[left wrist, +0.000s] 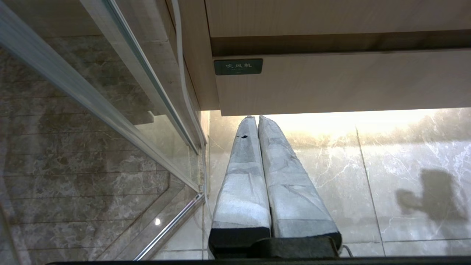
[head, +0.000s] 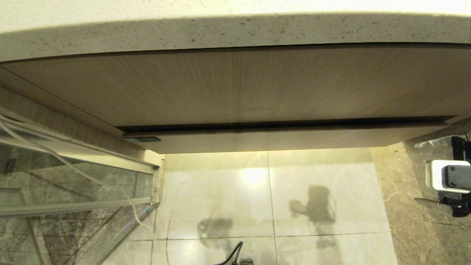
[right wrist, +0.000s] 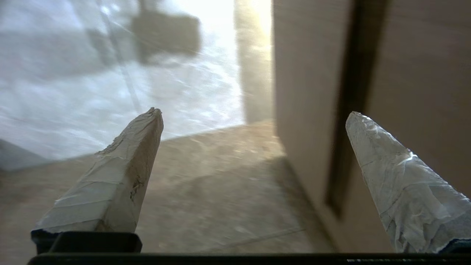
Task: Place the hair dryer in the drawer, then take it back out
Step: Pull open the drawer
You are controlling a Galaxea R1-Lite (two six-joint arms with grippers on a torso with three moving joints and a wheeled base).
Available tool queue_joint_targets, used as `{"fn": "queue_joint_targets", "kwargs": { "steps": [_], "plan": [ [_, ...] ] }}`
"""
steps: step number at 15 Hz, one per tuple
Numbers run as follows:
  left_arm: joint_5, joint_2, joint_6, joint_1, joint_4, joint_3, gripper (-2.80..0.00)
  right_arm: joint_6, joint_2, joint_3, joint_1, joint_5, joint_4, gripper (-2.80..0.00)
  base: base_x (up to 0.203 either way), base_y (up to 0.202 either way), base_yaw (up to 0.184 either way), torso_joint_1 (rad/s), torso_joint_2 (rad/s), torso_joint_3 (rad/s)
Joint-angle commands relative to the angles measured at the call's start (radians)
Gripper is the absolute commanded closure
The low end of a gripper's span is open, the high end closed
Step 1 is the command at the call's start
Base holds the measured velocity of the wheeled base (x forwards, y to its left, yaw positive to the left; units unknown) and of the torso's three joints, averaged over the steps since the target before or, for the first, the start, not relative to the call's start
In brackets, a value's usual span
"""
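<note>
The hair dryer is out of view. Only the narrow wood-grain front of the drawer [head: 279, 140] shows, pushed in under the taller wood panel, with a dark gap above it. A small green label [left wrist: 238, 66] sits at the front's left end. My left gripper [left wrist: 254, 119] is held back from the cabinet, pointing forward toward that left end, its taped fingers pressed together and holding nothing. My right arm [head: 450, 176] is at the far right, beside the cabinet's right end. The right gripper [right wrist: 254, 114] is open and empty, next to the drawer front [right wrist: 312, 92].
A speckled stone countertop [head: 235, 33] overhangs the cabinet. A glass shower door with a metal frame [head: 73, 176] stands at the left, and a white cord [head: 55, 158] runs down along it. Pale floor tiles [head: 265, 198] lie below, and a brown marble wall [head: 404, 206] closes the right side.
</note>
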Motion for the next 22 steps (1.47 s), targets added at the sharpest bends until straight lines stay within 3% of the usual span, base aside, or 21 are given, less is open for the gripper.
{"fn": "queue_joint_targets", "kwargs": {
  "steps": [1,6,10,16,19,22],
  "plan": [
    [0.0,0.0,0.0,0.0,-0.001,0.04,0.0,0.048,0.056,0.022,0.007,0.004,-0.04,-2.8,0.0,0.0,0.0,0.0,0.0,0.0],
    [0.0,0.0,0.0,0.0,-0.003,0.04,0.0,0.107,0.184,0.144,0.038,0.006,-0.396,-2.8,0.0,0.0,0.0,0.0,0.0,0.0],
    [0.0,0.0,-0.001,0.0,-0.001,0.04,0.0,0.157,0.292,0.153,0.069,0.006,-0.575,-2.8,0.0,0.0,0.0,0.0,0.0,0.0],
    [0.0,0.0,0.0,0.0,-0.001,0.04,0.0,0.185,0.413,0.118,0.074,0.022,-0.595,-2.8,0.0,0.0,0.0,0.0,0.0,0.0],
    [0.0,0.0,0.0,0.0,-0.001,0.04,0.0,0.201,0.464,0.092,0.074,0.082,-0.598,-2.8,0.0,0.0,0.0,0.0,0.0,0.0],
    [0.0,0.0,-0.001,0.0,-0.003,0.04,0.0,0.275,0.492,0.075,0.077,0.148,-0.602,-2.8,0.0,0.0,0.0,0.0,0.0,0.0]
  ]
}}
